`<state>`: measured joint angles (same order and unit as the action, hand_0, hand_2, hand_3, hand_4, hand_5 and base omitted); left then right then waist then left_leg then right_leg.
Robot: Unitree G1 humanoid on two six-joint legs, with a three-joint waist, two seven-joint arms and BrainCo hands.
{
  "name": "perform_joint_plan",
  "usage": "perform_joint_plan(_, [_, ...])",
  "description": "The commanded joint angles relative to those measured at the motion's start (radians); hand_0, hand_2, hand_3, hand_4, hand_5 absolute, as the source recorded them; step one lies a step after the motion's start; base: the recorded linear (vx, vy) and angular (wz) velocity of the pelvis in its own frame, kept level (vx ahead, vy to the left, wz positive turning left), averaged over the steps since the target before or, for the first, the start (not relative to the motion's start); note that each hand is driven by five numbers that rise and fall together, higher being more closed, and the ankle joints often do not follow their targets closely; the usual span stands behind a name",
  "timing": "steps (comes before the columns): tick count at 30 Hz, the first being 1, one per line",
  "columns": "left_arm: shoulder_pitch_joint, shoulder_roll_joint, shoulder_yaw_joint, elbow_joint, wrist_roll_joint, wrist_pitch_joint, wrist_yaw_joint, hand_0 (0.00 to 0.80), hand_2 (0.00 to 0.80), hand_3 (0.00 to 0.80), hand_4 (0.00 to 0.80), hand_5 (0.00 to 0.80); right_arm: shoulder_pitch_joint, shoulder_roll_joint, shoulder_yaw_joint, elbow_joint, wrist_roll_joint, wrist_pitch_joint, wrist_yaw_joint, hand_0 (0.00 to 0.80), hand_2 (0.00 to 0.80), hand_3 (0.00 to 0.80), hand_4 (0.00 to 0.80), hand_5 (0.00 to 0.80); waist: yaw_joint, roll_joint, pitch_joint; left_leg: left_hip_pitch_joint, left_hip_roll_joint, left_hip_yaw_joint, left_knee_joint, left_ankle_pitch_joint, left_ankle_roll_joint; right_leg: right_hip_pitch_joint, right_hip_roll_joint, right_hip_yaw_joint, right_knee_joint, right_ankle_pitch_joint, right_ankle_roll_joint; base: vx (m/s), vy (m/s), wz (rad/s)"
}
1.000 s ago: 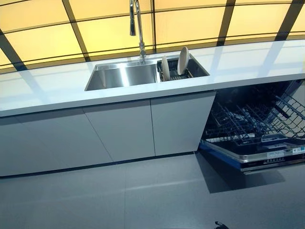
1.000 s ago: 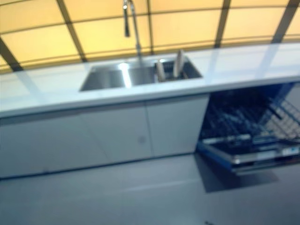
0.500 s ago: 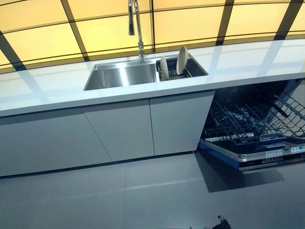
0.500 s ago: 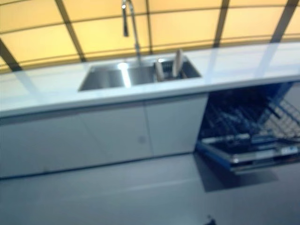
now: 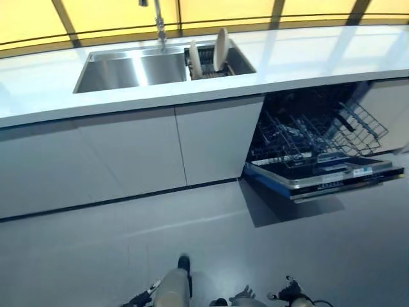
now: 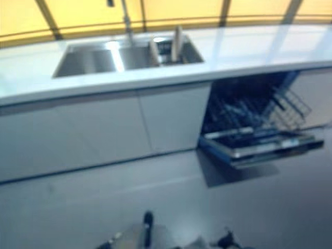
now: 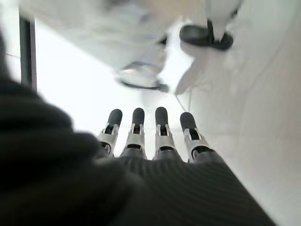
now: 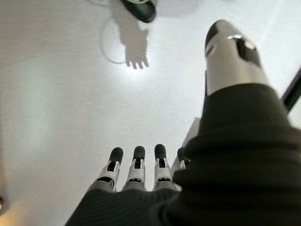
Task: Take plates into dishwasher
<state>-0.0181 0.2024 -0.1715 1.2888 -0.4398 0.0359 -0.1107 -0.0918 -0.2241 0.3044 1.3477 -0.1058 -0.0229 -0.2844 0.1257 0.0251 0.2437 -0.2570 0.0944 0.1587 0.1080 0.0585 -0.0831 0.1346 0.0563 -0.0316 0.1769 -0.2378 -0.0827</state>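
The left hand (image 7: 155, 141) is being held with its silver, dark-tipped fingers (image 7: 161, 123) straight and side by side, nothing being gripped between them; pale grey floor (image 7: 244, 117), pale legs and black shoes are being shown beyond the tips in the left wrist view. The right hand (image 8: 136, 176) is likewise being carried empty, its fingers (image 8: 137, 162) stretched out in a row and its thumb (image 8: 230, 52) standing apart, over the same pale floor.

Well apart from both hands, two round cream plates (image 5: 221, 48) are being kept upright on edge in a dark wire rack (image 5: 206, 61) set in the right-hand part of a stainless-steel sink (image 5: 115, 70). The smaller plate is standing just beside the taller one. The sink is being shown sunk into a long white worktop (image 5: 307, 57), with the base of a metal tap (image 5: 158, 29) rising at its far edge and yellow panels with dark frames (image 5: 102, 13) running behind the worktop.

Under the worktop, flat pale grey cabinet fronts (image 5: 140, 153) are being shown. To their right, a built-in dishwasher (image 5: 319, 153) is standing open, its door (image 5: 332, 179) lowered flat toward the floor and its wire lower rack (image 5: 300, 137) drawn out over the door. No plate is being seen in that rack. The sink with the plates is lying up and to the left of the open dishwasher.
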Motion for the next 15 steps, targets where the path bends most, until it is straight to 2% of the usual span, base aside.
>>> perform_joint_plan(1, [0.014, -0.053, -0.001, 0.004, -0.008, -0.003, 0.012, 0.0, 0.0, 0.0, 0.0, 0.0, 0.024, -0.011, 0.007, -0.039, -0.002, -0.052, 0.094, 0.0, 0.0, 0.0, 0.0, 0.0, 0.001, 0.014, -0.064, -0.014, -0.031, 0.029, -0.15, 0.218, 0.015, 0.224, -0.103, 0.014, -0.06, 0.057, 0.121, 0.458, 0.157, -0.06])
perform_joint_plan(2, [0.012, -0.049, 0.004, 0.006, 0.006, -0.005, 0.02, 0.0, 0.0, 0.0, 0.0, 0.0, 0.021, -0.008, 0.007, -0.041, 0.001, -0.048, 0.13, 0.0, 0.0, 0.0, 0.0, 0.0, 0.005, 0.011, -0.073, -0.003, -0.036, 0.021, -0.137, 0.206, 0.024, 0.231, -0.113, 0.01, -0.055, 0.058, 0.126, 0.444, 0.152, -0.17])
perform_joint_plan(3, [0.005, -0.037, 0.006, 0.009, 0.02, -0.015, 0.025, 0.0, 0.0, 0.0, 0.0, 0.0, 0.02, -0.002, 0.011, -0.043, 0.0, -0.05, 0.158, 0.0, 0.0, 0.0, 0.0, 0.0, 0.009, -0.009, -0.087, 0.019, -0.064, 0.0, -0.12, 0.173, 0.05, 0.226, -0.139, -0.001, -0.031, 0.112, 0.152, 0.408, 0.149, -0.21])
perform_joint_plan(6, [-0.021, -0.011, -0.005, 0.012, 0.034, -0.001, -0.002, 0.0, 0.0, 0.0, 0.0, 0.0, 0.007, 0.012, 0.03, -0.056, -0.034, -0.079, 0.198, 0.0, 0.0, 0.0, 0.0, 0.0, 0.011, -0.037, -0.123, 0.085, -0.122, -0.049, -0.136, 0.136, 0.105, 0.187, -0.162, -0.019, 0.034, 0.219, 0.188, 0.424, 0.168, -0.19])
perform_joint_plan(8, [-0.036, 0.0, -0.028, 0.014, 0.036, 0.001, 0.002, 0.0, 0.0, 0.0, 0.0, 0.0, -0.015, 0.019, 0.05, -0.075, -0.032, -0.07, 0.19, 0.0, 0.0, 0.0, 0.0, 0.0, 0.02, -0.049, -0.142, 0.1, -0.149, -0.078, -0.143, 0.125, 0.128, 0.173, -0.164, -0.027, 0.093, 0.258, 0.194, 0.356, 0.129, 0.1])
perform_joint_plan(9, [-0.044, 0.006, -0.031, 0.018, 0.049, 0.006, -0.002, 0.0, 0.0, 0.0, 0.0, 0.0, -0.023, 0.022, 0.057, -0.084, -0.037, -0.076, 0.187, 0.0, 0.0, 0.0, 0.0, 0.0, 0.023, -0.054, -0.153, 0.102, -0.161, -0.087, -0.139, 0.112, 0.141, 0.155, -0.166, -0.027, 0.164, 0.287, 0.196, 0.376, 0.112, 0.38])
perform_joint_plan(10, [-0.05, 0.015, -0.037, 0.024, 0.073, 0.011, -0.018, 0.0, 0.0, 0.0, 0.0, 0.0, -0.025, 0.022, 0.066, -0.1, -0.053, -0.088, 0.193, 0.0, 0.0, 0.0, 0.0, 0.0, 0.017, -0.057, -0.157, 0.11, -0.174, -0.1, -0.132, 0.102, 0.151, 0.112, -0.142, -0.011, 0.25, 0.33, 0.204, 0.402, 0.099, 0.47])
perform_joint_plan(12, [-0.051, 0.026, -0.045, 0.021, 0.124, 0.025, -0.027, 0.0, 0.0, 0.0, 0.0, 0.0, -0.028, 0.016, 0.092, -0.139, -0.065, -0.103, 0.24, 0.0, 0.0, 0.0, 0.0, 0.0, -0.005, -0.058, -0.154, 0.141, -0.181, -0.119, -0.124, 0.08, 0.156, 0.001, -0.136, -0.002, 0.281, 0.391, 0.203, 0.368, 0.036, 0.48])
perform_joint_plan(14, [-0.054, 0.038, -0.062, 0.016, 0.139, 0.04, -0.031, 0.0, 0.0, 0.0, 0.0, 0.0, -0.038, -0.003, 0.142, -0.188, -0.13, -0.137, 0.304, 0.0, 0.0, 0.0, 0.0, 0.0, -0.04, -0.042, -0.141, 0.2, -0.165, -0.143, -0.127, 0.064, 0.146, -0.147, -0.146, -0.023, 0.227, 0.376, 0.186, 0.348, -0.059, 0.53])
perform_joint_plan(15, [-0.059, 0.044, -0.074, 0.014, 0.141, 0.045, -0.042, 0.0, 0.0, 0.0, 0.0, 0.0, -0.041, -0.023, 0.174, -0.231, -0.142, -0.166, 0.349, 0.0, 0.0, 0.0, 0.0, 0.0, -0.056, -0.036, -0.13, 0.234, -0.16, -0.171, -0.133, 0.056, 0.139, -0.198, -0.147, -0.035, 0.148, 0.355, 0.173, 0.381, -0.187, 0.56])
